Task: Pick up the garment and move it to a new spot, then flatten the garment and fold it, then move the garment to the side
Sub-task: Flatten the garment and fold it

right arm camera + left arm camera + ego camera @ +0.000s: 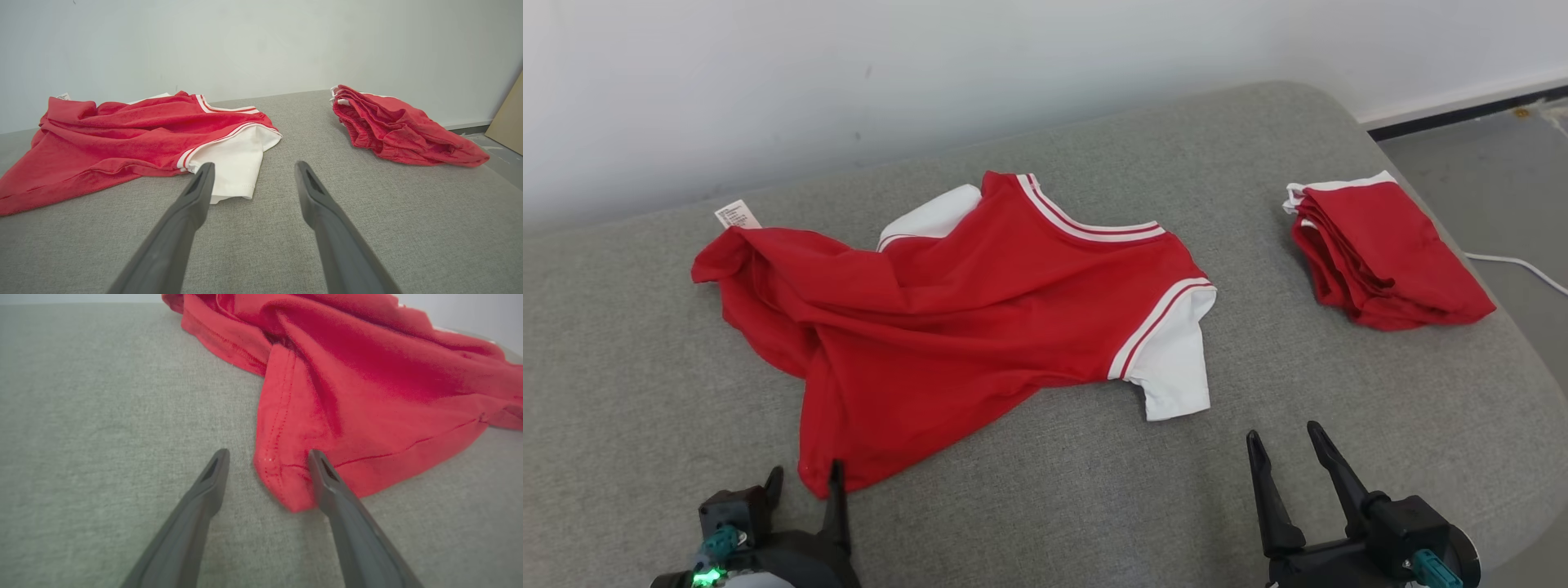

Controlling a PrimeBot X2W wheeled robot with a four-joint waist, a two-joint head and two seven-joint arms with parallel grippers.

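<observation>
The garment (964, 302), a red T-shirt with white sleeves and red-and-white striped trim, lies crumpled and unfolded across the middle of the grey cushion (1045, 523), spreading toward the cushion's left half. Its neckline points to the cushion's far edge. One white sleeve (1172, 359) lies flat toward the cushion's near right, and the other is half tucked under the body at the far side. A small white label (737, 215) sticks out at the shirt's far left corner. The lower hem runs in a long flap down toward the cushion's near left edge.

The left gripper (267, 457) sits low over that near left part of the cushion, jaws spread wide and holding nothing. The hem corner lies between its fingers, and the right-hand finger (327, 477) overlaps the cloth's edge; whether it actually touches the fabric is hard to tell from this angle.

The right gripper (1282, 433) hovers over the cushion's near right part, jaws likewise spread and empty, just short of the flat white sleeve.

A folded red stack (1388, 257) with white trim rests on the cushion's far right corner, well apart from the shirt.
</observation>
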